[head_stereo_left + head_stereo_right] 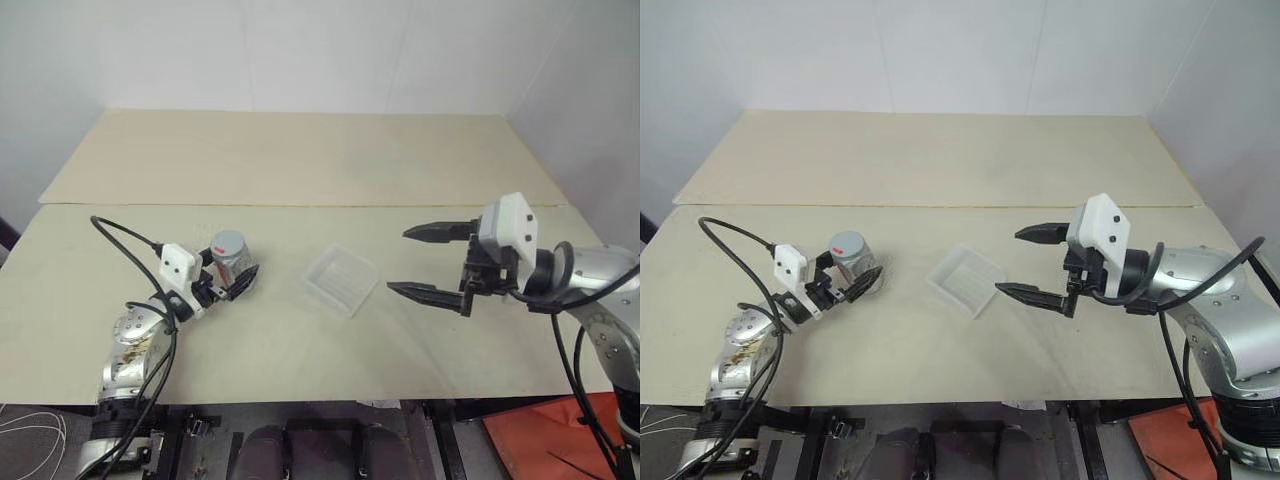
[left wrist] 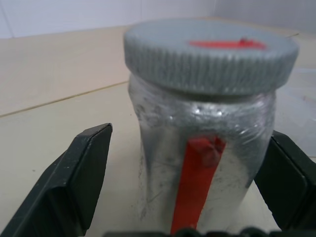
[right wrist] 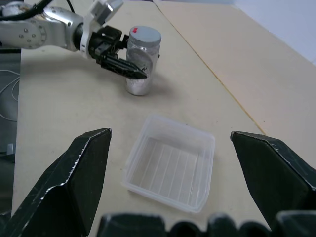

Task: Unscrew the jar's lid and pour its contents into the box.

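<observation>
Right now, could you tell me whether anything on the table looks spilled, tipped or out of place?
Nothing stands out. The jar stands upright with its lid on, and the box sits flat and empty on the table, with no spill.

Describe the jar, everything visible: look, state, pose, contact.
The jar is a small silvery cylinder with a crinkled, foil-like wall and a red strip down its side. Its ridged grey lid, with a red mark on top, is on. It stands upright on the table, to the robot's left of the box. The left gripper brackets it with open fingers, one on each side; a gap shows on one side, contact on the other is unclear.
</observation>
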Tool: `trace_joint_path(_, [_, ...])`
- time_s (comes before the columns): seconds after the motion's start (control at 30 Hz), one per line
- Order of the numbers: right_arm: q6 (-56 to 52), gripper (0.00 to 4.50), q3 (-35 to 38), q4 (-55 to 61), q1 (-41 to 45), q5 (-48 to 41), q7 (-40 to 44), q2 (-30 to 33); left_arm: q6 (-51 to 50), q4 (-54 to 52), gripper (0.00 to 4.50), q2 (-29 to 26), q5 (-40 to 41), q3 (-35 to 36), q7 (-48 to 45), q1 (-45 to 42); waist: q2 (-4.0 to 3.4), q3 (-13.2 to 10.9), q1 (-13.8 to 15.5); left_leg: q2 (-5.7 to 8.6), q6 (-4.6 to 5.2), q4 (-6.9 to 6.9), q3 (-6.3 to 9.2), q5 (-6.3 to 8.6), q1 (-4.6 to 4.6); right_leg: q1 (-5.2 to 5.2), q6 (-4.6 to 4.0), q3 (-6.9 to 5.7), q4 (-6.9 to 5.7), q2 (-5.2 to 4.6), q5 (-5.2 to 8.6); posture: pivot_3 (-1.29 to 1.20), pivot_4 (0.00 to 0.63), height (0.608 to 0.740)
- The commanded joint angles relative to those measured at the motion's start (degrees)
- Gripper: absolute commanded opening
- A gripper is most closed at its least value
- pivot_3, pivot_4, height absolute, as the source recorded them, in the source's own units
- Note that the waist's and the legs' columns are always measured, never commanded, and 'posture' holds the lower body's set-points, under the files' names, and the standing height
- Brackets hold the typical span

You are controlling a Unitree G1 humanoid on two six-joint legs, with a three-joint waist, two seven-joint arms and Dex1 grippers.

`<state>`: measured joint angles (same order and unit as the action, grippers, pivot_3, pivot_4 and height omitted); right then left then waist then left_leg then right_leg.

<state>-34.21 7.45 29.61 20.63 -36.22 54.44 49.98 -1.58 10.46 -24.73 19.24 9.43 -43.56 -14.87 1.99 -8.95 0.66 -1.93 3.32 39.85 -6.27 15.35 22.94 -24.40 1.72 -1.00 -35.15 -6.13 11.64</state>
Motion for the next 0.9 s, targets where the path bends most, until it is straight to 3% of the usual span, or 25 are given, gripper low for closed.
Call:
trace_joint_path(0.03, [-0.02,4.50,2.04,1.74,0.24,-0.96,-0.56,0.71,2.80,1.72,4.45,0.72,-0.80,-0.27,0.58,-2.60,0.00,0.00,0.00,0.00,0.00,0.01,0.01,0.00,0.00,0.01,0.00,-0.02,0.00,0.00,0.00,0.00,0.150,0.740])
trace_joint_path(0.17, [-0.07,4.50,2.15,1.91,0.17,-1.13,-0.58,0.82,4.01,2.68,4.27,1.40,-1.16,-0.17,1.15,-2.72,0.00,0.00,0.00,0.00,0.03,0.01,0.01,0.02,0.01,0.02,0.02,0.00,0.02,-0.01,-0.01,0.00,0.150,0.740])
trace_joint_path(0.27, [0.07,4.50,2.19,2.09,0.01,-1.23,-0.54,0.91,4.62,3.43,3.57,1.74,-1.56,-0.36,1.24,-2.74,0.00,0.00,-0.03,0.00,0.03,0.01,0.01,0.02,0.01,0.02,0.04,-0.01,0.02,-0.02,-0.02,0.00,0.150,0.740])
trace_joint_path(0.43, [0.11,4.50,1.55,2.38,0.13,-1.31,-0.88,0.36,4.88,4.13,2.03,2.10,-1.56,-0.47,1.25,-3.30,0.00,0.00,-0.02,0.00,0.03,0.02,0.01,0.02,0.00,0.02,0.03,0.00,0.02,-0.02,-0.02,0.00,0.150,0.740])
trace_joint_path(0.67, [0.18,4.50,0.40,2.76,0.50,-1.36,-1.85,-0.76,3.94,3.32,2.01,0.68,-0.31,-1.00,-1.76,-5.42,0.01,0.00,0.00,0.00,0.03,0.02,0.01,0.02,0.02,0.02,0.04,-0.02,0.02,-0.02,-0.03,0.00,0.150,0.740])
trace_joint_path(0.9, [-0.05,4.50,-3.89,2.21,6.06,-1.35,-3.01,-4.36,-8.57,-4.90,2.01,-7.96,5.76,-3.33,-13.64,-11.12,0.01,-0.01,-0.23,0.00,0.01,0.04,0.03,0.01,0.07,-0.05,0.04,-0.04,-0.01,0.00,-0.03,0.00,0.150,0.740])
